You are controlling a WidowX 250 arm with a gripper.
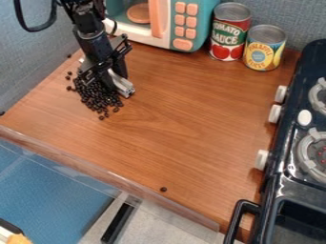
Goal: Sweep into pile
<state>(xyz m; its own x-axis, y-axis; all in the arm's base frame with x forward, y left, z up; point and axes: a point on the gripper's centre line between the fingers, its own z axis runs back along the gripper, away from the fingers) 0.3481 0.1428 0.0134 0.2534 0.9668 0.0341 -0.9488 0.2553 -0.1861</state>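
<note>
Hanging over the upper left of the wooden counter (172, 128), the black gripper (107, 78) sits against a heap of dark beads (98, 97); whether it is open or closed cannot be told. Beside it, low down, is a smooth, silvery piece (119, 85) with a blunt end, tilted toward the lower right; whether it is gripped cannot be told either. The beads are small, round and slightly glossy, too many and too crowded to count. They form a ragged, elongated patch, its long axis running from upper left to lower right, with loose ones around its edges. One lone bead (164, 189) lies well apart, near the counter's front edge. The counter is smooth, with a fine brown grain. Along its back stand two ribbed-top metal cylinders, a red-and-green can (229, 32) and a yellow-and-blue can (264, 47), both upright, just beside a teal and white toy microwave (198, 21) with six small rounded buttons and one wider one. At the right, the hard black stove (293, 167) shows three pale side knobs and two partly visible grey burner grates.
</note>
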